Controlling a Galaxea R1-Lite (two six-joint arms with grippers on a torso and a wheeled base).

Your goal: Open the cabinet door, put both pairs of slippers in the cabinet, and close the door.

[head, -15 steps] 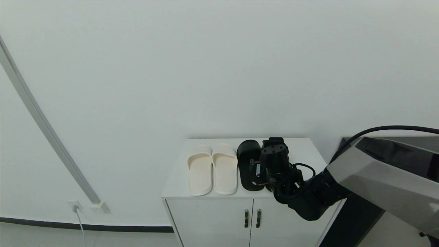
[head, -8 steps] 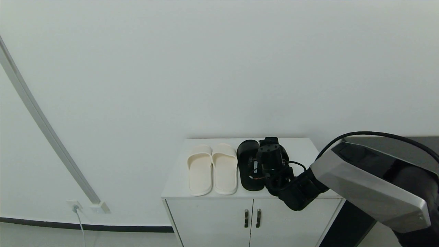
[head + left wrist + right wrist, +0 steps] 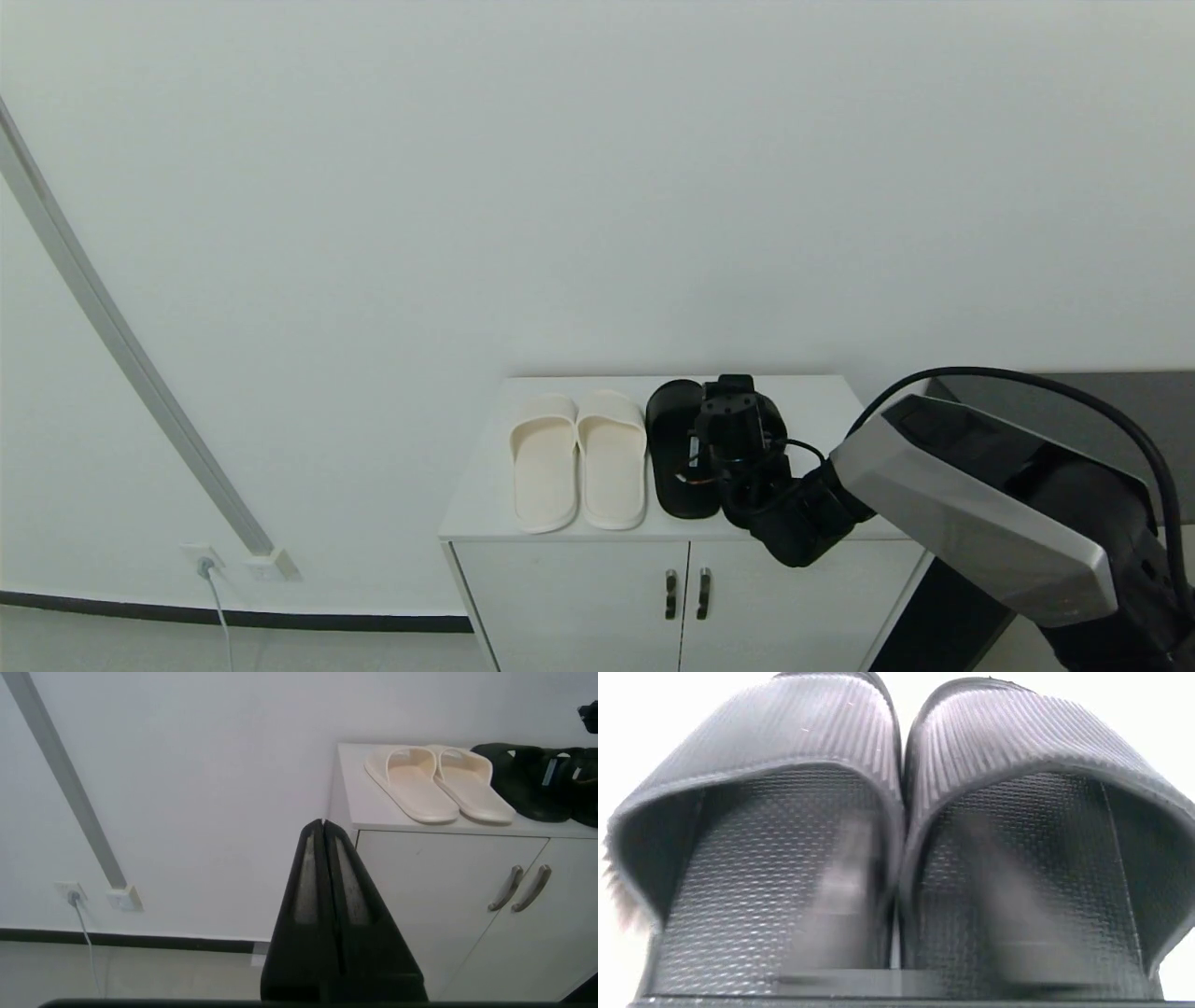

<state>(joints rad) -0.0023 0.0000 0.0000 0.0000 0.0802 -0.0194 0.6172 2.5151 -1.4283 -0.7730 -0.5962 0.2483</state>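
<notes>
Black ribbed rubber slippers [image 3: 677,457] atop white two-door cabinet [image 3: 579,597], right gripper [image 3: 913,835] apart over them, cream rubber slippers [image 3: 579,462] alongside, left gripper [image 3: 324,887] pressed together

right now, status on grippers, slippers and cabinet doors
Left gripper shut, empty, clear of the cabinet. Right gripper open, a finger inside each of the black slippers on top. White slippers alongside; doors closed, handles free.

Two black slippers [image 3: 878,775] lie side by side, touching, on a white surface [image 3: 621,961]. The pincer [image 3: 910,840] is spread, one blurred finger over each footbed.
</notes>
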